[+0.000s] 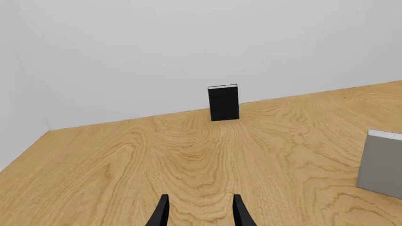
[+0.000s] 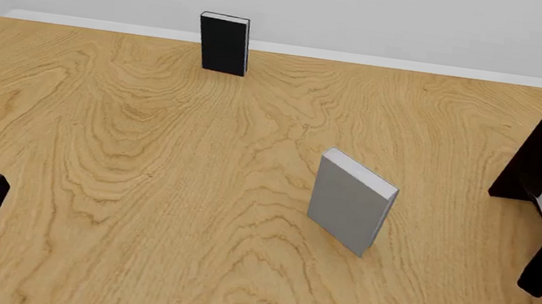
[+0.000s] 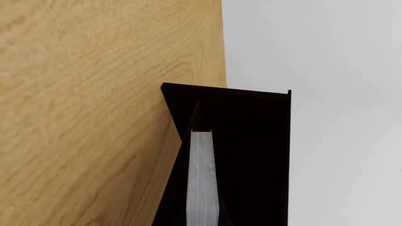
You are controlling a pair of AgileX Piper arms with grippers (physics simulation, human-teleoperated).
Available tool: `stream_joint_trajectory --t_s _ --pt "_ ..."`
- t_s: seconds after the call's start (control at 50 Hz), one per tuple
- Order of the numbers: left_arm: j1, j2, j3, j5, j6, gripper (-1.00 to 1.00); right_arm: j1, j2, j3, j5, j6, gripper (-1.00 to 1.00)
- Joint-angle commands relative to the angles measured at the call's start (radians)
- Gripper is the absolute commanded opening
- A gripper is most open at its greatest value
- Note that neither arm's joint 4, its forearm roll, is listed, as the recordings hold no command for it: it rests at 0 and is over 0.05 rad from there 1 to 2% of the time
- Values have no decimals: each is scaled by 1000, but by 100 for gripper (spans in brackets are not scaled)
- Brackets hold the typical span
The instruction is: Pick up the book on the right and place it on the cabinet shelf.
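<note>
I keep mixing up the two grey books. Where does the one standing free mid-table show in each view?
Left wrist: the standing grey book is cut off by the frame edge, nearer than the black book.
Front: near the middle, upright.
Right wrist: not in it; the grey strip there is the other grey book, at the cabinet.
Shared landmark: the black book by the far wall, in the left wrist and front views.

High front view, two wrist close-ups
</note>
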Motion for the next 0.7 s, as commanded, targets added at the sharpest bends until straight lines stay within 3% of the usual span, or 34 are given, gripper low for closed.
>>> stream_joint_trajectory --t_s 0.02,0.28,0.3,0.7 --pt "1 0 0 -1 0 100 -38 3 -7 -3 27 -100" --pt "1 0 0 0 -1 100 -21 -15 -32 50 72 -100" --pt "1 0 0 0 -1 100 -20 -16 -33 53 74 100" --pt "2 0 0 0 -1 100 14 11 -24 39 87 100"
